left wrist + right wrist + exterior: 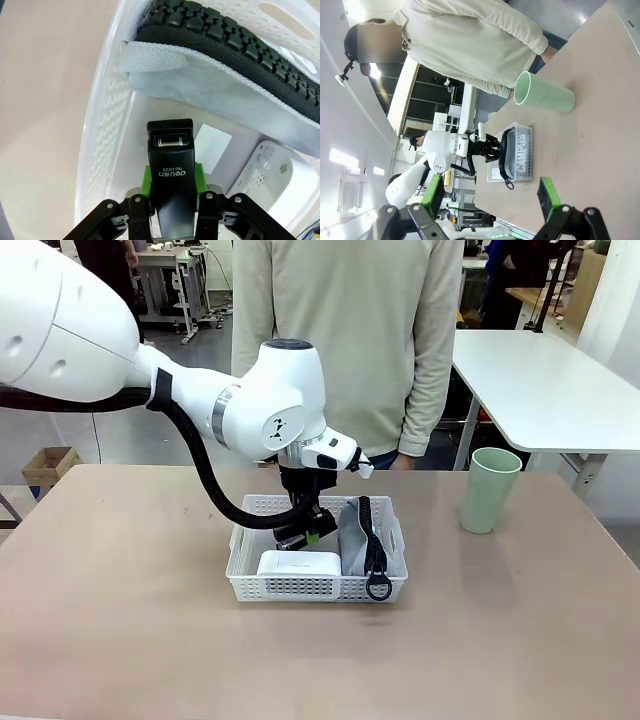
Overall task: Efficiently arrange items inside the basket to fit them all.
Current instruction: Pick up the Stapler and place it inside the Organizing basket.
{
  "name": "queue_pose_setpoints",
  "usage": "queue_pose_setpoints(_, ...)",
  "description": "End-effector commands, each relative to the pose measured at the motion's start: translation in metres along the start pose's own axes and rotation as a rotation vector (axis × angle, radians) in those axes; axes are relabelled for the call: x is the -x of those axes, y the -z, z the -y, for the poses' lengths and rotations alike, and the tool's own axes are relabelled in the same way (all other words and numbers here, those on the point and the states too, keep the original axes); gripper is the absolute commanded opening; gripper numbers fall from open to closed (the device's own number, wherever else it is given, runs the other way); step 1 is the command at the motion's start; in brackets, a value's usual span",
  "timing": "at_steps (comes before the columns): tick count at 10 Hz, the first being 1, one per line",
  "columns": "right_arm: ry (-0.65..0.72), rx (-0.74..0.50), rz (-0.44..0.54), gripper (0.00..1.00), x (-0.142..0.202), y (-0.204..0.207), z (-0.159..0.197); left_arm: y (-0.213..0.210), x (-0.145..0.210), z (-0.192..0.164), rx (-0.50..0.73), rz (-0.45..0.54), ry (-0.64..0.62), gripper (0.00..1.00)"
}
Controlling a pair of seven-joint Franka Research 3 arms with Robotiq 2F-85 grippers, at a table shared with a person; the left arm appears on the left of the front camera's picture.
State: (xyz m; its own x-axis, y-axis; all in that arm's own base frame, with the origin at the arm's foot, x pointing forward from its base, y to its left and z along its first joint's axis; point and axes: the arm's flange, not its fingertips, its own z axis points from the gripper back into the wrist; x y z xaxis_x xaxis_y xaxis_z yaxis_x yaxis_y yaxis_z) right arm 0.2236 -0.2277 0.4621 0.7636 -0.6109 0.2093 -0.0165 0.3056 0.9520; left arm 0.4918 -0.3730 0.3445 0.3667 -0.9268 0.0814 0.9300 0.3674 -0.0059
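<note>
Left jaws clamp the black stapler [170, 150] inside the white basket [300, 588], beside grey pouch [352, 530] and white block [298, 563]. Right jaws stand open. Pale green cup [490, 490] stands upright on the table [150, 620]

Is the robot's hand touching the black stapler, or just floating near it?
Touching. In the left wrist view, the left gripper has its green pads pressed against both sides of the black stapler, with no gap showing.
</note>
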Motion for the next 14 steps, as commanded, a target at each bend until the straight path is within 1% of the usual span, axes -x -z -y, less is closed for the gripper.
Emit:
queue_pose_setpoints(1, -0.027, -0.023, 0.012, 1.00, -0.001, 0.001, 0.000, -0.005, -0.002, -0.002, 0.006, -0.012, 0.005, 0.36)
queue_pose_setpoints(2, -0.027, -0.023, 0.012, 1.00, -0.001, 0.001, 0.000, -0.005, -0.002, -0.002, 0.009, -0.014, 0.007, 0.36)
queue_pose_setpoints(3, -0.027, -0.023, 0.012, 1.00, -0.001, 0.001, 0.000, -0.005, -0.002, -0.002, 0.011, -0.015, 0.004, 0.54)
queue_pose_setpoints(4, -0.027, -0.023, 0.012, 1.00, -0.001, 0.001, 0.000, -0.005, -0.001, -0.002, 0.005, -0.022, 0.008, 0.93)
queue_pose_setpoints(5, -0.027, -0.023, 0.012, 1.00, -0.001, 0.001, 0.000, -0.005, -0.001, -0.002, -0.003, -0.024, 0.008, 1.00)
queue_pose_setpoints(8, -0.027, -0.023, 0.012, 1.00, -0.001, 0.001, 0.000, -0.006, 0.000, -0.002, -0.016, -0.028, 0.003, 1.00)
queue_pose_setpoints(10, -0.027, -0.023, 0.012, 1.00, -0.001, 0.001, 0.000, -0.019, 0.009, -0.006, -0.040, -0.004, -0.019, 1.00)
queue_pose_setpoints(11, -0.027, -0.023, 0.012, 1.00, -0.001, 0.001, 0.000, -0.040, 0.023, -0.010, -0.066, 0.029, -0.038, 1.00)
queue_pose_setpoints(12, -0.027, -0.023, 0.012, 1.00, -0.001, 0.001, 0.000, -0.070, 0.045, -0.011, -0.113, 0.079, -0.082, 1.00)
queue_pose_setpoints(13, -0.027, -0.023, 0.012, 1.00, -0.001, 0.001, 0.000, -0.104, 0.078, -0.013, -0.095, 0.151, -0.121, 1.00)
queue_pose_setpoints(14, -0.027, -0.023, 0.012, 1.00, -0.001, 0.001, 0.000, -0.131, 0.112, -0.017, 0.003, 0.169, -0.184, 1.00)
